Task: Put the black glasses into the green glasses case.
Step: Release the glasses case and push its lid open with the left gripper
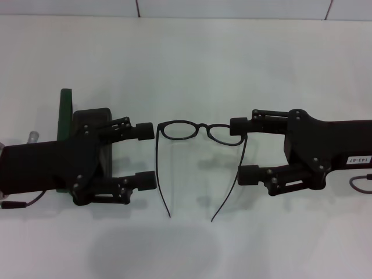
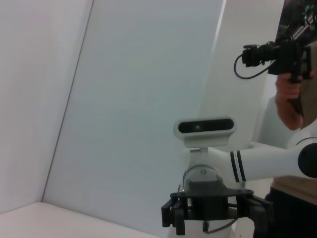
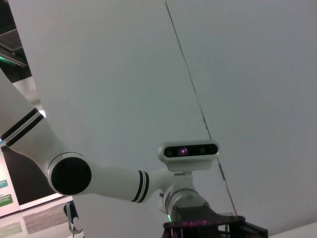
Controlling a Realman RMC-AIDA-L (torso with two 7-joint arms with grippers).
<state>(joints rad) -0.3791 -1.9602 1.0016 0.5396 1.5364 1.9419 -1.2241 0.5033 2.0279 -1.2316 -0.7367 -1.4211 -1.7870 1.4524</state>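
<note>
The black glasses (image 1: 195, 132) lie unfolded on the surface (image 1: 186, 64) between my two tools. My right tool (image 1: 243, 150) and left tool (image 1: 149, 156) are both spread, grasping nothing. The green glasses case (image 1: 65, 113) stands open behind my left tool. Next I must close on the frame.

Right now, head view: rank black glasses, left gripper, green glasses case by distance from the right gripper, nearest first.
From the right gripper, on the table's right side, open:
1. black glasses: centre, frame end right at its far finger.
2. left gripper: left of the glasses, open, facing it.
3. green glasses case: far left, open, mostly hidden behind the left arm.
</note>
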